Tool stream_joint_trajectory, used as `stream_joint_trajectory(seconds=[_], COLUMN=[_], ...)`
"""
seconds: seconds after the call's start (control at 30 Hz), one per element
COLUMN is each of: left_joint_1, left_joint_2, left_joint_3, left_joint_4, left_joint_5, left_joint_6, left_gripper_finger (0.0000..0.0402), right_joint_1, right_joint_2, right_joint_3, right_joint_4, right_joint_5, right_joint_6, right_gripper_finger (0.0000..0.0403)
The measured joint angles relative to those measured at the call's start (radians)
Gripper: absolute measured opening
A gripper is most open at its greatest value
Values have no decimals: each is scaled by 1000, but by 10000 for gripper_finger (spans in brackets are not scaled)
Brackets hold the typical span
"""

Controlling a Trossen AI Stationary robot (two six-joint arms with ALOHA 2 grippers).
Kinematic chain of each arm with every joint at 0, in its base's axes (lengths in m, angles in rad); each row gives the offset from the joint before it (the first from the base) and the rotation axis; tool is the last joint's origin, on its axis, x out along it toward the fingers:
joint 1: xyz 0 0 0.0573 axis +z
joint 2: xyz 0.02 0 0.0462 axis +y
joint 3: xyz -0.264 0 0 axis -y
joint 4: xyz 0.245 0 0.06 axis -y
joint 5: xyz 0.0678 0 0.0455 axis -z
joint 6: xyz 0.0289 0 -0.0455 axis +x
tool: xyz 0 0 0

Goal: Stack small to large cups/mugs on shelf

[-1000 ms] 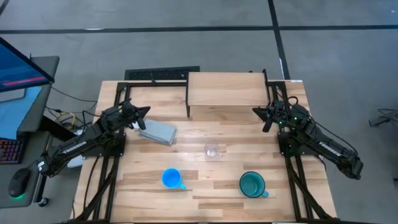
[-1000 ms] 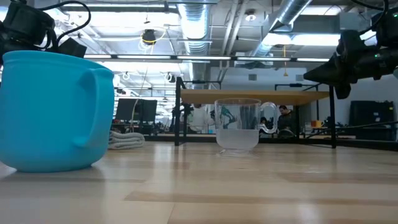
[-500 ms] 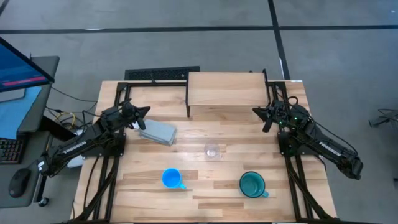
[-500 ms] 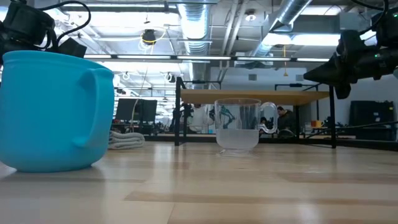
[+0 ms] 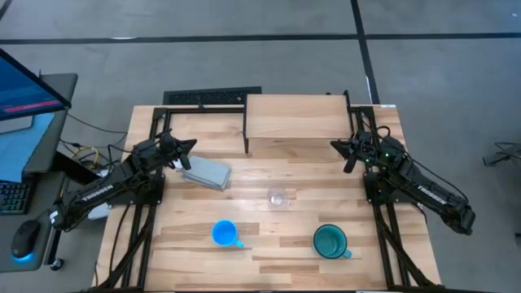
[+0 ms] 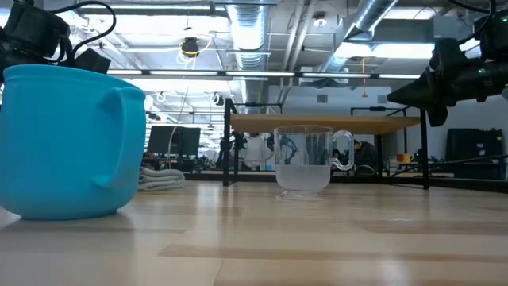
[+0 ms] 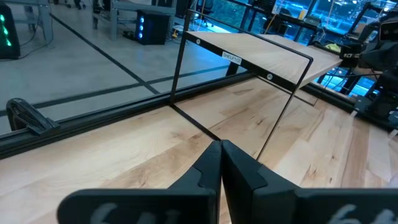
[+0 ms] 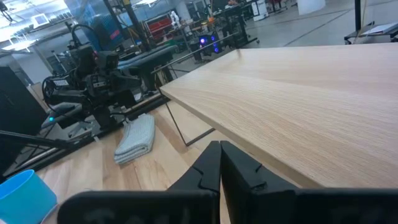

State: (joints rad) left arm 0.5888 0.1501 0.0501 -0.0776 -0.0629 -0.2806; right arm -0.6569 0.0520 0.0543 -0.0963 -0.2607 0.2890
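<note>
The tiny clear glass cup (image 5: 277, 197) stands on the table's middle; in the low view (image 6: 304, 163) it stands in front of the shelf. The bright blue mug (image 5: 224, 233) stands near the front, left of centre, close in the low view (image 6: 71, 143). The teal-green mug (image 5: 330, 242) stands at the front right. The light-wood shelf (image 5: 296, 116) stands on black legs at the far middle. My left gripper (image 5: 191, 145) is shut and empty at the far left, its fingers closed in the left wrist view (image 7: 220, 152). My right gripper (image 5: 335, 145) is shut and empty by the shelf's right end, closed in its wrist view (image 8: 219, 152).
A folded grey cloth (image 5: 207, 173) lies on the table just in front of my left gripper; it shows in the right wrist view (image 8: 137, 138). A dark keyboard-like bar (image 5: 213, 96) lies past the table's far edge. Bare tabletop (image 5: 309, 175) lies between shelf and cups.
</note>
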Motion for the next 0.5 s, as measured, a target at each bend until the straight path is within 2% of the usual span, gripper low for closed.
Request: stream_joint_trajectory(seconds=[0.5], left_joint_1=[0], left_joint_2=[0], left_joint_3=[0], left_joint_4=[2], left_joint_5=[-3], left_joint_6=[0], left_gripper_finger=[1], right_joint_1=[0], right_joint_2=[0], right_joint_3=[0], right_joint_4=[0], right_joint_5=[0], right_joint_6=[0], right_gripper_finger=[33])
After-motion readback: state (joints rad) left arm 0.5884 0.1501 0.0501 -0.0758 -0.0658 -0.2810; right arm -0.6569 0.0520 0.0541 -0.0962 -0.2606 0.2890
